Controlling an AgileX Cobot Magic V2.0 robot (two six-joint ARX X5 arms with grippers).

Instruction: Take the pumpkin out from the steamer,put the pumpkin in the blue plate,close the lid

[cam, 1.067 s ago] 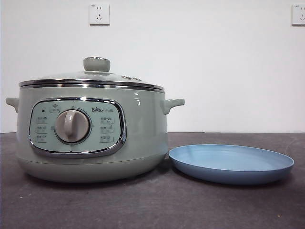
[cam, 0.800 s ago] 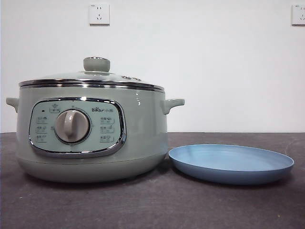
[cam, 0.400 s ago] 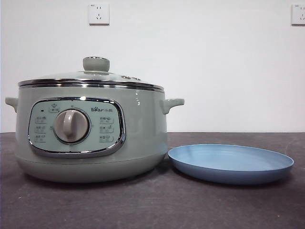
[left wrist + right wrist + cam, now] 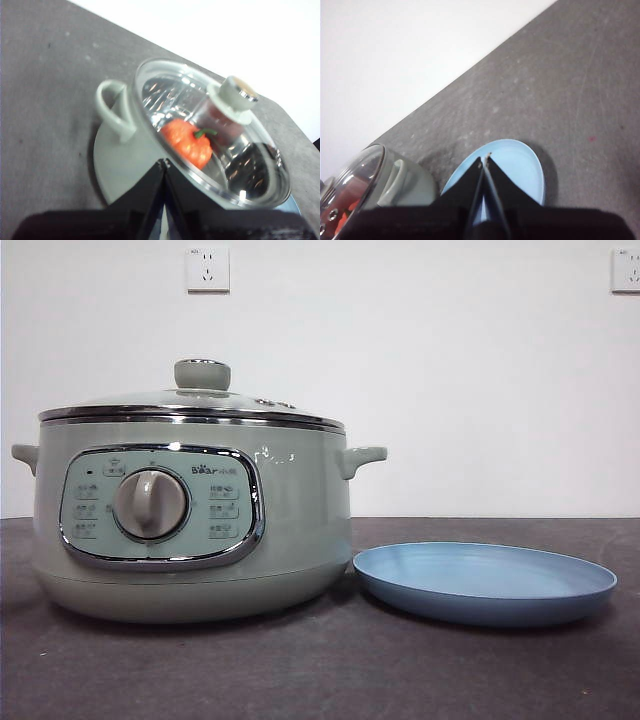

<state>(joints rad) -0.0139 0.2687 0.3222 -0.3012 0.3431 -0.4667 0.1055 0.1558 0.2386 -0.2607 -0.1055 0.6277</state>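
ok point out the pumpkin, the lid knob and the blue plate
pumpkin [image 4: 187,141]: left wrist view, on its orange ribbed body
lid knob [image 4: 202,374]: front view, on its side
blue plate [image 4: 480,608]: front view, on its outer wall

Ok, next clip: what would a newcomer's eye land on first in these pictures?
The big sage-green steamer fills one side of the front view, its glass lid on. Close beside it on the dark table lies the blue plate, with nothing on it. Through the lid, the left wrist view shows the orange pumpkin inside; both tools hang above, shut.
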